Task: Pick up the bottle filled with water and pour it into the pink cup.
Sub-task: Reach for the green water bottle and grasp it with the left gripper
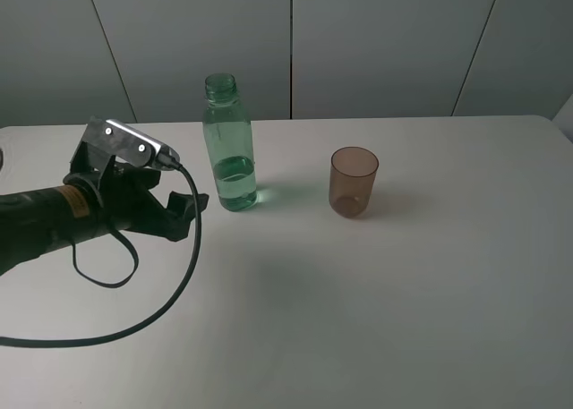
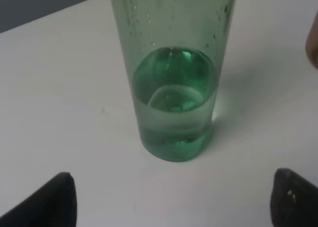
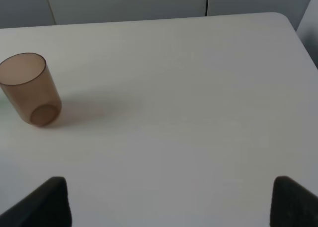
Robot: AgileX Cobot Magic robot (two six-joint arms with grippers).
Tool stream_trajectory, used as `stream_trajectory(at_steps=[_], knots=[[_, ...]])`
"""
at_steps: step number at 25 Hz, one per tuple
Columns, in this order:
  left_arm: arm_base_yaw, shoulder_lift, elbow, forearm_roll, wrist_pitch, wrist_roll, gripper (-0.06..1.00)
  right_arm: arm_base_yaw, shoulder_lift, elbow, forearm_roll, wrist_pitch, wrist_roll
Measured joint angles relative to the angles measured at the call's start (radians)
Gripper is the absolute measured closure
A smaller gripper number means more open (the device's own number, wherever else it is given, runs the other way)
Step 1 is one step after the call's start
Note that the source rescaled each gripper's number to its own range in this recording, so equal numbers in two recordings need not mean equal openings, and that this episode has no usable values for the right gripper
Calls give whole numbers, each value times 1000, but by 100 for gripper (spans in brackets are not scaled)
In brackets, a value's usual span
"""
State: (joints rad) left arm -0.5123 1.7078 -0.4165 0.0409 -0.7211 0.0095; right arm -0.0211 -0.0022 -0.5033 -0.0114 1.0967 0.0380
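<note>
The bottle stands upright on the white table, green-tinted and capless, with water in its lower part. In the left wrist view the bottle is close and centred ahead of the fingers. My left gripper is open just left of the bottle, not touching it; its fingertips show wide apart. The pink cup stands upright and empty to the right of the bottle. It also shows in the right wrist view, far from my open, empty right gripper. The right arm is outside the exterior view.
A black cable loops from the left arm over the table's front left. The white table ends at a grey panelled wall at the back; its far right corner shows in the right wrist view.
</note>
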Motion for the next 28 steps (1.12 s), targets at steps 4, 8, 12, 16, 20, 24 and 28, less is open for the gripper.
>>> stream_trajectory(at_steps=[4,8,12,16,20,24,28], knots=[[0,46,-58,4,-10,0,-6,0,0,0,0,0,0],[0,89,-110,16,-12,0,-6,0,0,0,0,0,0],[0,125,-157,33,-8,0,-6,0,0,0,0,0,0],[0,148,-185,44,-4,0,-6,0,0,0,0,0,0],[0,159,-208,50,-1,0,-6,0,0,0,0,0,0],[0,167,-242,52,-1,-2,-6,0,0,0,0,0,0],[0,203,-273,58,0,-2,-6,0,0,0,0,0,0]])
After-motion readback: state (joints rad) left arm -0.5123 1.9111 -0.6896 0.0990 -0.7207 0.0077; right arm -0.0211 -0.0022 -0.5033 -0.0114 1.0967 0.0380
